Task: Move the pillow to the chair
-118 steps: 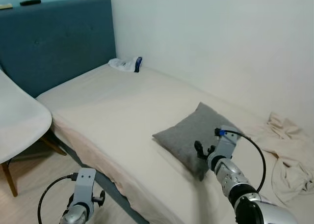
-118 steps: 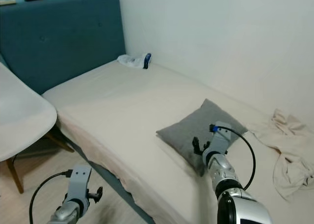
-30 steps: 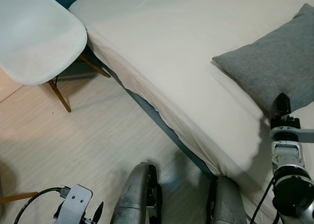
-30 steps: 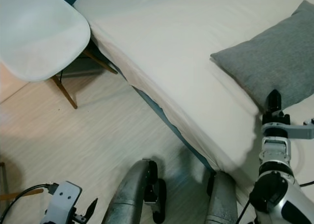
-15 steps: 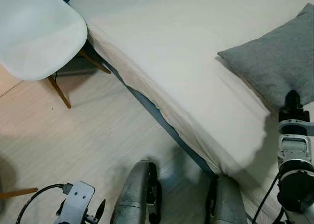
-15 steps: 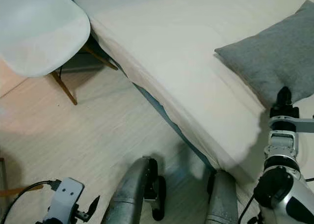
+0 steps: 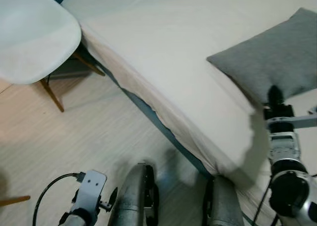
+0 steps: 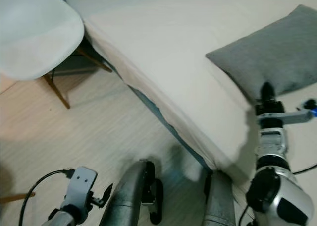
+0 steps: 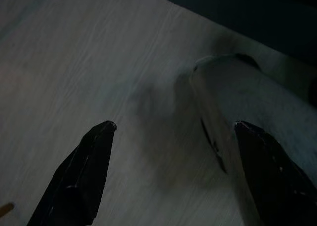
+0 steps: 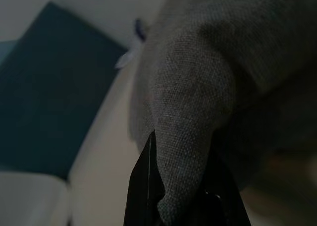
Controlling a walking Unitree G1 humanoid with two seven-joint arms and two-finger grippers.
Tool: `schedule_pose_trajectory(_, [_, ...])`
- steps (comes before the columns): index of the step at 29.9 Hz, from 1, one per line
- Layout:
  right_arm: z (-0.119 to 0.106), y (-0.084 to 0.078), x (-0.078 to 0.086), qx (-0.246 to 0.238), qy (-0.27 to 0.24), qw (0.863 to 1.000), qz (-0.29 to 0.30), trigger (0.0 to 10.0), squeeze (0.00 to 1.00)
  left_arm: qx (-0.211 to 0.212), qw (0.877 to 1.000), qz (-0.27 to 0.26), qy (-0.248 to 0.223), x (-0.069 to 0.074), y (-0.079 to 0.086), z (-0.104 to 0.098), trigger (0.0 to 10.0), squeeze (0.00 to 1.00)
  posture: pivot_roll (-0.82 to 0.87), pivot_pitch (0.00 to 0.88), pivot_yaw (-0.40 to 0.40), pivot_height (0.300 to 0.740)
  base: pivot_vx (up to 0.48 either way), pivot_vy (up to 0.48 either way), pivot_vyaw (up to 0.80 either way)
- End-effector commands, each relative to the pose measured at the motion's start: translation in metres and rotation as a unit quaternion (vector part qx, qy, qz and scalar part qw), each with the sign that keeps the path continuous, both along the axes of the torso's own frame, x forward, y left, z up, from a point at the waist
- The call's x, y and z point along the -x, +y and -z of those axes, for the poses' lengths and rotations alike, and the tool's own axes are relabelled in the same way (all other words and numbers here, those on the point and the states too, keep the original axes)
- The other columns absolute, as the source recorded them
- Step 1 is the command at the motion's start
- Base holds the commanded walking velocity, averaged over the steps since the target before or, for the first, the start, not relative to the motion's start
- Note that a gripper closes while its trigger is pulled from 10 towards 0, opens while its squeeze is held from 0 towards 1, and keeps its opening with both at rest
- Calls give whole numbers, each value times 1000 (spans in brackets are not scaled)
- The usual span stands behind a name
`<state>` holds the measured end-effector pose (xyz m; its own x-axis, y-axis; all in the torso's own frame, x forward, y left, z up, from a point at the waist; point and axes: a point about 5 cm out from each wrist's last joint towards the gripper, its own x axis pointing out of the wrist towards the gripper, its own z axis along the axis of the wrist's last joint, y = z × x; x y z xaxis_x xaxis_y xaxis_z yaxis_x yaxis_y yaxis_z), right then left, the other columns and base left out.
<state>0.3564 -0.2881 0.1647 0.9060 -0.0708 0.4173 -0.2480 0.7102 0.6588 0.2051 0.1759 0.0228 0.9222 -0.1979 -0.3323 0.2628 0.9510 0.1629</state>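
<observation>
A grey pillow [image 7: 270, 62] is tilted on the bed [image 7: 163, 52], its long side running diagonally toward the wall. Its near corner is pinched by the right gripper [image 7: 273, 94]. The left gripper [image 9: 168, 171] is held open above the floor [image 7: 74, 132]. A white chair [image 7: 29, 32] is seen well apart.

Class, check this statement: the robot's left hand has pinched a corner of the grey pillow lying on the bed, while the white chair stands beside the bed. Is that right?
Not quite: it is the right hand, not the left, that pinches the corner of the grey pillow, as the right wrist view shows. The pillow does lie on the bed, and the white chair stands beside it.
</observation>
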Motion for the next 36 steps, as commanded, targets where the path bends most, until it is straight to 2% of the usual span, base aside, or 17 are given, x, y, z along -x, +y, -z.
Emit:
schedule_pose_trajectory(1, [12,24,-2,32,9,997,-69,0,0,7,999,-13,29,10,1,13,10000,0,182,356,85,625,0,0,0])
schedule_pose_trajectory(3, [17,55,-5,56,-5,988,-142,0,0,14,1000,-16,22,2,-3,13,10000,0,166,332,70,625,0,0,0])
schedule_pose_trajectory(4, [17,55,-5,56,-5,988,-142,0,0,14,1000,-16,22,2,-3,13,10000,0,166,332,70,625,0,0,0])
schedule_pose_trajectory(5, [20,74,-5,61,-13,981,-186,0,0,18,1000,-17,17,-5,-6,13,10000,0,148,310,58,625,0,0,0])
schedule_pose_trajectory(6, [24,113,1,87,-36,956,-277,0,0,25,1000,-15,8,-17,-13,12,10000,0,132,286,49,625,0,0,0])
schedule_pose_trajectory(7, [24,113,1,87,-36,956,-277,0,0,25,1000,-15,8,-17,-13,12,10000,0,132,286,49,625,0,0,0])
schedule_pose_trajectory(9, [23,138,7,92,-58,937,-332,0,0,30,999,-15,3,-24,-17,12,10000,0,120,266,43,625,0,0,0])
schedule_pose_trajectory(11, [21,148,11,91,-67,928,-354,0,0,33,999,-16,2,-27,-18,11,10000,0,108,246,37,625,0,0,0])
schedule_pose_trajectory(13, [21,148,11,91,-67,928,-354,0,0,33,999,-16,2,-27,-18,11,10000,0,108,246,37,625,0,0,0])
schedule_pose_trajectory(15, [13,183,24,98,-99,893,-428,0,0,42,999,-17,-7,-43,-25,10,10000,0,76,170,19,625,0,0,0])
schedule_pose_trajectory(17, [10,194,27,100,-106,885,-442,0,0,47,999,-17,-14,-51,-30,8,10000,0,73,145,8,625,0,0,0])
schedule_pose_trajectory(21, [9,199,18,109,-84,900,-414,0,0,52,998,-18,-24,-62,-35,4,10000,0,78,109,-9,625,0,0,0])
schedule_pose_trajectory(22, [9,195,12,110,-56,918,-378,0,0,55,998,-22,-30,-66,-36,3,10000,0,78,95,-15,625,0,0,0])
schedule_pose_trajectory(24, [11,189,3,118,-12,936,-331,0,0,58,997,-32,-34,-71,-35,2,10000,0,77,68,-25,625,0,0,0])
schedule_pose_trajectory(28, [17,187,2,141,19,935,-325,0,0,62,996,-46,-34,-74,-32,3,10000,0,79,43,-35,625,0,0,0])
schedule_pose_trajectory(30, [19,191,10,159,13,923,-351,0,0,63,996,-55,-34,-75,-28,4,10000,0,80,38,-39,625,0,0,0])
schedule_pose_trajectory(36, [21,206,19,143,7,912,-385,0,0,53,995,-79,-36,-77,-19,8,10000,0,82,7,-46,650,0,0,0])
